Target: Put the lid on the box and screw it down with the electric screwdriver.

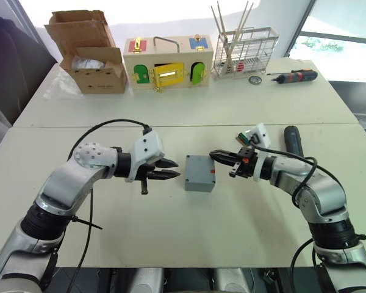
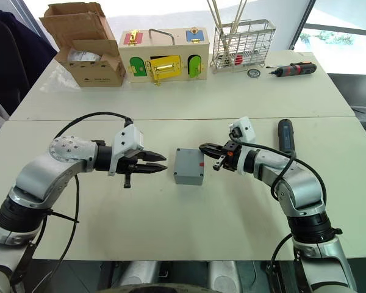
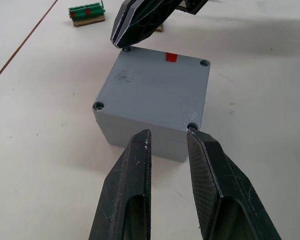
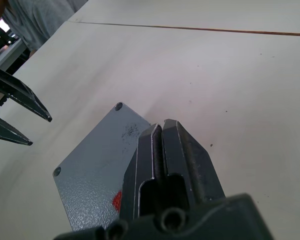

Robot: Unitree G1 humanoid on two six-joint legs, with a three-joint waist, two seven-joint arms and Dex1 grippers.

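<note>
The small grey box (image 1: 199,173) stands mid-table between my two grippers. The grey lid (image 3: 155,92) lies flat on top of it, with holes at its corners and a red mark near one edge. My left gripper (image 1: 172,169) is open just to the box's left, its fingers (image 3: 132,165) a little short of the near wall with nothing between them. From the right comes my right gripper (image 1: 215,155), shut and empty, its tips at the lid's corner beside the red mark. The black electric screwdriver (image 1: 293,139) lies on the table beyond my right forearm.
Along the table's back stand a cardboard box (image 1: 88,52), a wooden box with coloured doors (image 1: 168,62) and a wire rack (image 1: 244,52). A small red-and-black screwdriver (image 1: 296,76) lies at the back right. A green connector (image 3: 86,12) rests beyond the box.
</note>
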